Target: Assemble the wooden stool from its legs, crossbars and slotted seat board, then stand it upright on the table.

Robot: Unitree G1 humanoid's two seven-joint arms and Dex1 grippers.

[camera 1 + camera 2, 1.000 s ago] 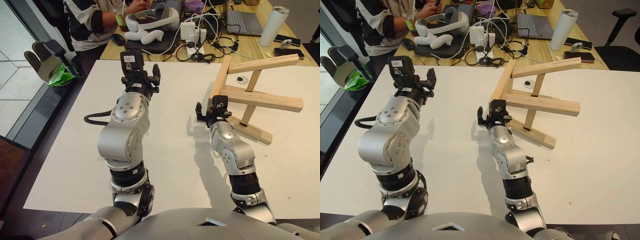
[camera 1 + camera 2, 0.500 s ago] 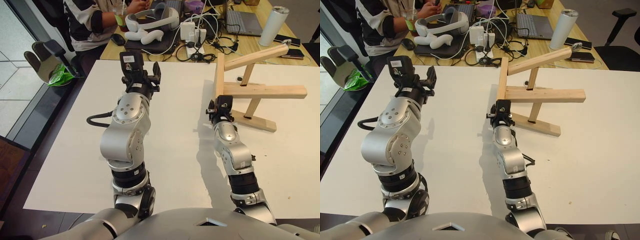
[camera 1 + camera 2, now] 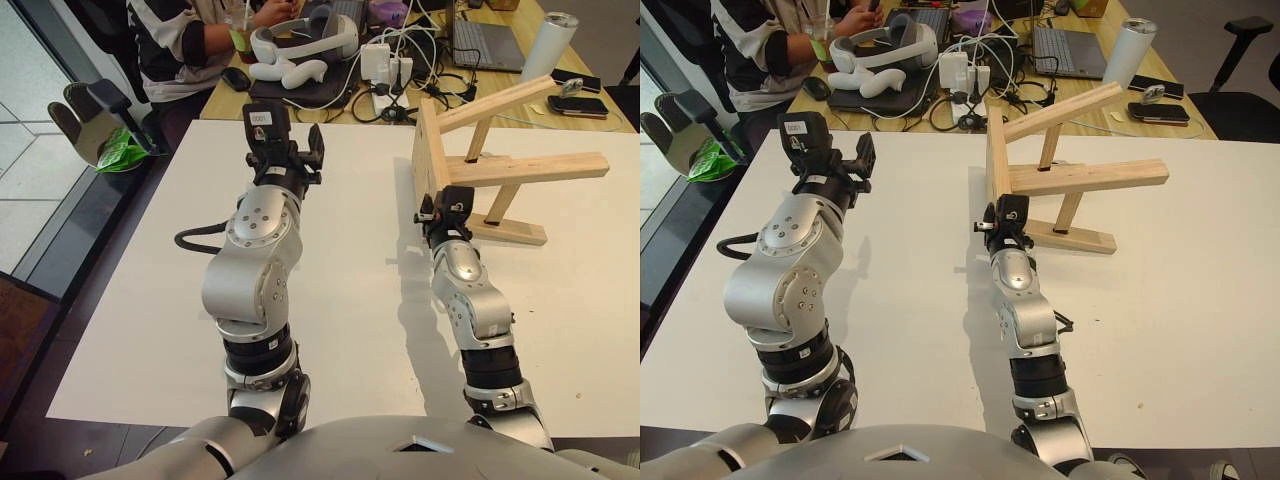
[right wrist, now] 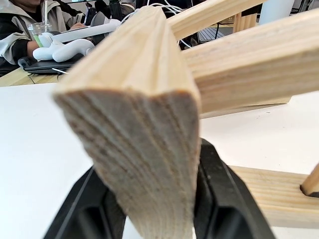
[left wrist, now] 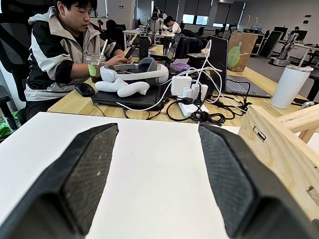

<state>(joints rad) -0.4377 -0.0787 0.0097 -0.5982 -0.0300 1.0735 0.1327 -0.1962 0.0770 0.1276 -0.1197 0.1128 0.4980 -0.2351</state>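
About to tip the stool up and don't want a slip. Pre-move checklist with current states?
1. Right gripper clamped on seat board: ok, fingers flank its end.
2. Legs and crossbars fitted: ok by look; joint tightness cannot tell.
3. Stool upright: not ok, on its side, lower leg resting on the table.
4. Left gripper free to steady: ok, open, empty.
5. Upper leg clear of desk clutter: cannot tell.

White table (image 3: 130,330), cluttered wooden desk (image 3: 218,105) behind, grey tiled floor (image 3: 25,200)
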